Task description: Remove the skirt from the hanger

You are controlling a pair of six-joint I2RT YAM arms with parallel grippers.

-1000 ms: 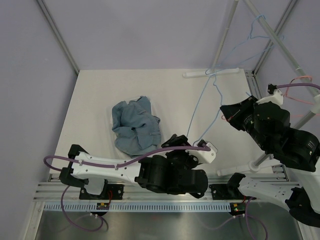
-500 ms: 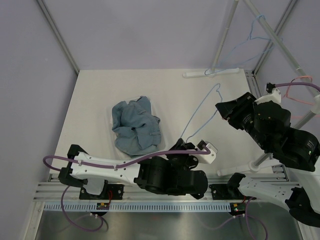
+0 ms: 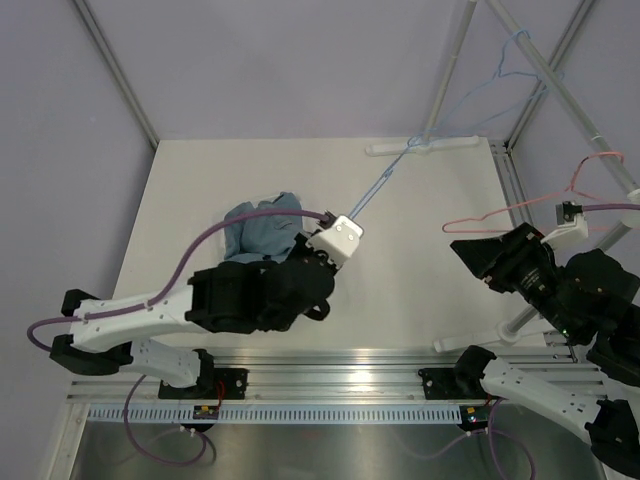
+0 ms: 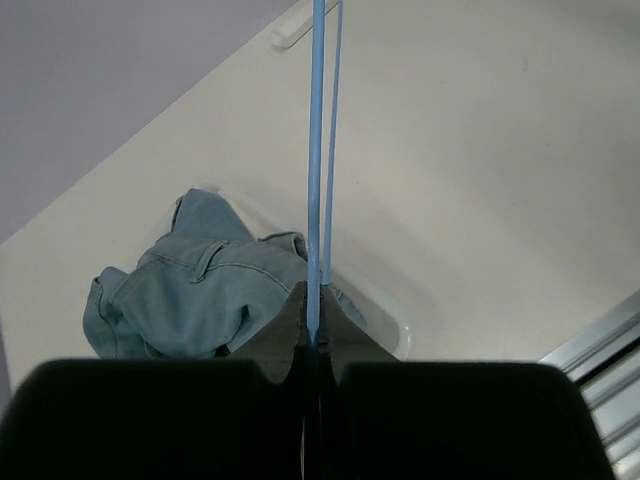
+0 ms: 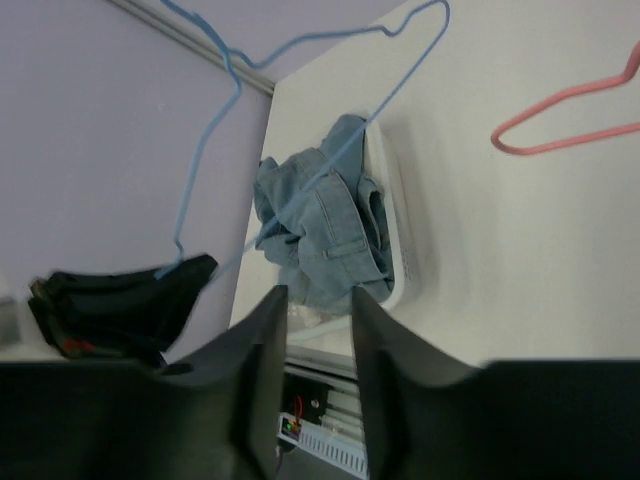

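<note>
Pinching the blue hanger (image 4: 316, 150), left fingers (image 4: 286, 335) hang near the skirt (image 4: 200, 290) — right fingers (image 5: 260, 390) slightly parted, well apart

Pale lavender walls (image 3: 300, 60) all round, softly and evenly lit, no hard shadows anywhere. In the middle sits a cream-white table (image 3: 420, 250), matte and plain. Slim aluminium framing next: a left pole (image 3: 115, 75) slants down to the table's far left corner, a back pole (image 3: 451, 65) drops to the far right side, and a diagonal pole (image 3: 578, 110) crosses on the right. Along the near edge run silver rails (image 3: 330, 375), a white slotted strip (image 3: 330, 412) just below them (toothed like a comb), then a brushed metal sheet (image 3: 330, 450) at the bottom.
</note>
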